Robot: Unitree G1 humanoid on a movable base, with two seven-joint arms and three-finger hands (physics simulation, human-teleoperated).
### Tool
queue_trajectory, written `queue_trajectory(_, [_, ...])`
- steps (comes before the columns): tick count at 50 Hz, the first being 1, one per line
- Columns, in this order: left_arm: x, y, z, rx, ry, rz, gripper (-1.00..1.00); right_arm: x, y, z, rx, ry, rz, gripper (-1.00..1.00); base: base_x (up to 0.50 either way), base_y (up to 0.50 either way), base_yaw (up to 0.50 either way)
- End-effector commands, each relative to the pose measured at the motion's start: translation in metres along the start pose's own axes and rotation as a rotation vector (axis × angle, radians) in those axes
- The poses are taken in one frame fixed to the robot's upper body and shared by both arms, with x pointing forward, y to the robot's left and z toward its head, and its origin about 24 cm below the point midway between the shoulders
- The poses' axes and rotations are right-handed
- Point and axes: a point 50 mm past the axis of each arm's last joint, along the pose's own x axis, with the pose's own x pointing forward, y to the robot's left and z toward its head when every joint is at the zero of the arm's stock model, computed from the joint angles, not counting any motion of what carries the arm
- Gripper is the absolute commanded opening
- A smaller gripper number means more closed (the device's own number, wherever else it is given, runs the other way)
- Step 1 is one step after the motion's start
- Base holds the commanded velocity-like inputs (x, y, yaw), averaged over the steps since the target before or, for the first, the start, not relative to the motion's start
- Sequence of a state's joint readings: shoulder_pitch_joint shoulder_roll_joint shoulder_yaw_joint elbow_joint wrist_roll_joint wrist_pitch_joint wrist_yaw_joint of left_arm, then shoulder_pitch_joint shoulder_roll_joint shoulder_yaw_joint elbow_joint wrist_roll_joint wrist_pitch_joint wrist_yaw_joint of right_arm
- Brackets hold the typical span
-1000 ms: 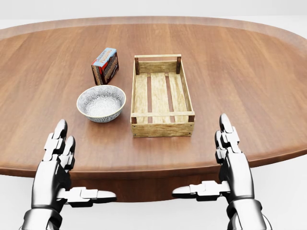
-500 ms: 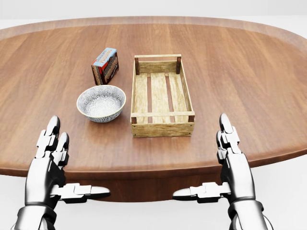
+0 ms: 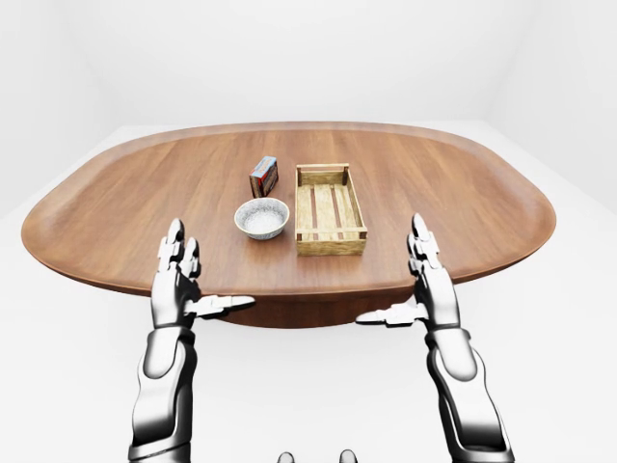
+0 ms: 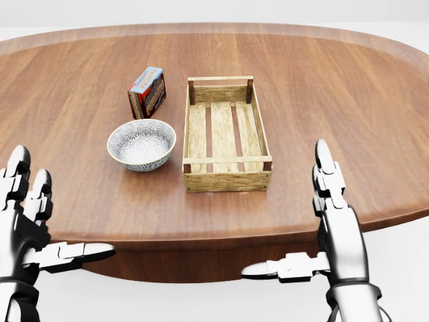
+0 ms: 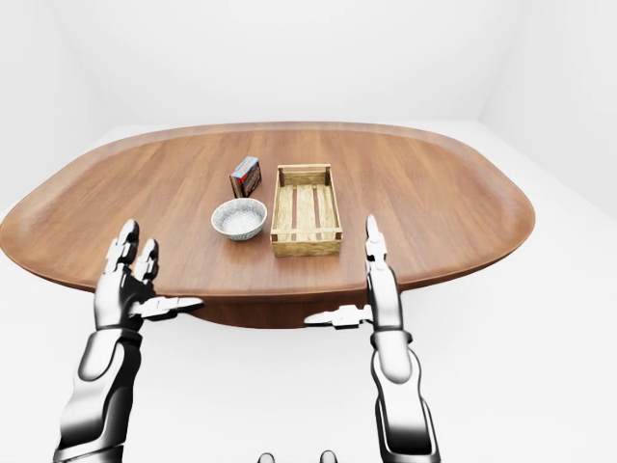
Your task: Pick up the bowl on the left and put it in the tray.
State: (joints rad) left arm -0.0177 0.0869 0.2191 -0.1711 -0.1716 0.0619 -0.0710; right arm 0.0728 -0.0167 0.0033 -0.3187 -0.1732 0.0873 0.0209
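Both hands hover spread at the table's near edge.
The table [image 4: 348,100] carries the slatted tray [image 4: 226,131] at centre, the bowl [image 4: 141,144] just left of it and a box [image 4: 147,92] above that; left hand [image 4: 27,225] and right hand [image 4: 333,225] are released, holding nothing.

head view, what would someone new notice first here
Two black-and-white robot hands rise from the bottom corners, the left hand and right hand, both open and holding nothing. Mid-table sits a slatted wooden tray, empty, with a patterned bowl just to its left and a small box above the bowl.
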Motion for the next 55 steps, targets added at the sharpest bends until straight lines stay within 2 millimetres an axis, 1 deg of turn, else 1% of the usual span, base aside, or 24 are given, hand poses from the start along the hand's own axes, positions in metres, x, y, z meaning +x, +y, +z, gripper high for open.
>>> queue_trajectory(1, [0.006,0.008,-0.011,0.002,0.003,0.04,1.0,-0.007,0.003,0.031,-0.026,-0.128,0.0,1.0,0.0,0.0,0.0])
queue_trajectory(3, [0.006,0.01,-0.013,0.001,0.001,0.043,1.0,-0.01,0.002,0.043,-0.038,-0.18,-0.001,1.0,0.0,0.0,0.0])
queue_trajectory(6, [0.005,0.011,-0.014,0.001,-0.001,0.044,1.0,-0.014,0.001,0.055,-0.042,-0.229,-0.004,1.0,0.0,0.0,0.0])
queue_trajectory(10, [0.005,0.012,-0.016,0.001,-0.001,0.046,1.0,-0.017,0.0,0.062,-0.044,-0.258,-0.005,1.0,0.0,0.0,0.0])
queue_trajectory(13, [0.004,0.013,-0.016,-0.002,-0.004,0.041,1.0,-0.016,0.0,0.059,-0.047,-0.247,-0.003,1.0,0.0,0.0,0.0])
queue_trajectory(17, [0.003,0.013,-0.016,-0.001,-0.007,0.042,1.0,-0.015,-0.003,0.05,-0.045,-0.205,-0.01,1.0,0.0,0.0,0.0])
queue_trajectory(23, [0.001,0.013,-0.008,-0.002,-0.02,0.043,1.0,-0.016,-0.003,0.057,-0.062,-0.237,-0.009,1.0,0.0,0.0,0.0])
queue_trajectory(28, [0.0,0.012,-0.006,-0.003,-0.023,0.041,1.0,-0.015,-0.003,0.054,-0.074,-0.223,-0.012,1.0,0.0,0.09,0.0])
queue_trajectory(37, [-0.001,0.013,-0.005,-0.005,-0.024,0.044,1.0,-0.014,0.0,0.053,-0.084,-0.22,-0.003,1.0,0.0,0.48,0.0])
queue_trajectory(43, [-0.002,0.014,-0.008,0.0,-0.022,0.04,1.0,-0.014,0.002,0.049,-0.079,-0.202,0.007,1.0,0.0,0.5,0.0])
queue_trajectory(49, [-0.001,0.015,-0.01,0.0,-0.023,0.04,1.0,-0.014,0.002,0.053,-0.073,-0.217,0.007,1.0,0.0,0.5,0.0])
queue_trajectory(55, [-0.002,0.013,-0.011,0.009,-0.024,0.036,1.0,-0.013,0.002,0.05,-0.072,-0.208,0.007,1.0,0.0,0.5,0.0])
